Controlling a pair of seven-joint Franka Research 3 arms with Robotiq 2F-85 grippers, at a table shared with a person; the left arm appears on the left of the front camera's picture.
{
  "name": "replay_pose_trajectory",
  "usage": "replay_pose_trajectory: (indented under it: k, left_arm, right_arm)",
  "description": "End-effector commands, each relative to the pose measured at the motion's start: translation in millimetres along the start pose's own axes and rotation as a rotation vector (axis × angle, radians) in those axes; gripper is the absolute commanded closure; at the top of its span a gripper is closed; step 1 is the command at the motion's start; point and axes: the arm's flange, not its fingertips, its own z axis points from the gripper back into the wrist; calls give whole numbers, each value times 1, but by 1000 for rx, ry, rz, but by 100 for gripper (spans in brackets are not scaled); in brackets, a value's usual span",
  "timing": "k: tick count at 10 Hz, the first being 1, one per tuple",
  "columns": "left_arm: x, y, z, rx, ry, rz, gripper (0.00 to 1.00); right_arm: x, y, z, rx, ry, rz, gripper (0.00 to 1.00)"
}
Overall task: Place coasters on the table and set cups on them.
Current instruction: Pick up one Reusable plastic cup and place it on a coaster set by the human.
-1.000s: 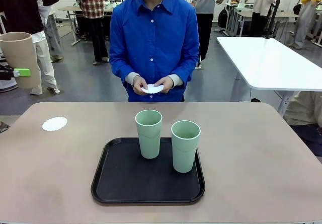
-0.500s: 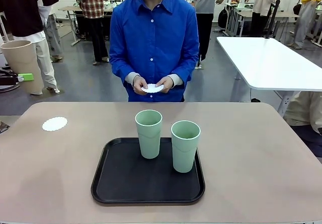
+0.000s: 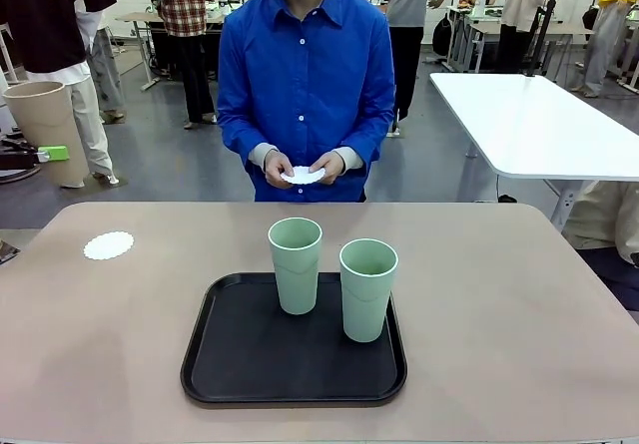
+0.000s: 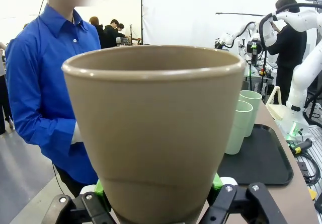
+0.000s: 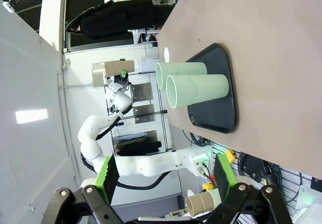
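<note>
At the far left of the front view, off the table's edge, the tan cup [image 3: 42,125] hangs upright with my left gripper [image 3: 45,153] shut on its lower part. In the left wrist view the same tan cup [image 4: 156,133] stands between the green pads [image 4: 99,188]. One white coaster [image 3: 108,245] lies on the table [image 3: 519,294] at the left, below and to the right of the held cup. Two mint cups [image 3: 296,264] [image 3: 367,289] stand on the black tray [image 3: 230,364]. The person holds another coaster [image 3: 303,176] in both hands. My right gripper [image 5: 166,176] is open and empty, away from the table.
The black tray [image 5: 216,113] with the mint cups [image 5: 198,88] takes up the middle of the table [image 5: 271,58]. The person stands at the far edge. A white table [image 3: 539,125] stands behind on the right.
The tan cup in my left gripper has come down a little at the far left, then held still. The person's hands and the mint cups have not moved.
</note>
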Motion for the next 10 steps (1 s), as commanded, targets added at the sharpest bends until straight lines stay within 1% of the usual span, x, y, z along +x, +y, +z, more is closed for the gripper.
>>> replay_pose_trajectory:
  k: [1, 3, 4, 5, 6, 7, 8, 10]
  left_arm:
    - [2, -2, 1, -5, 4, -6, 18]
    - [0, 0, 0, 0, 0, 0, 18]
    - [-10, 18, -3, 12, -15, 16, 18]
    - [-21, 37, -1, 3, -49, 29, 18]
    - [-32, 48, -1, 1, -71, 33, 18]
    - [-43, 52, -2, -35, -128, 26, 18]
    - [-55, 55, -6, -37, -117, 29, 18]
    - [-78, 62, -13, -46, -60, 10, 18]
  right_arm:
    - [0, 1, 0, 19, -3, 6, 0]
    - [0, 1, 0, 19, -3, 6, 0]
    - [0, 1, 0, 19, -3, 6, 0]
    - [0, 1, 0, 19, -3, 6, 0]
    - [0, 1, 0, 19, -3, 6, 0]
    - [0, 1, 0, 19, -3, 6, 0]
    - [0, 1, 0, 19, -3, 6, 0]
    - [0, 1, 0, 19, -3, 6, 0]
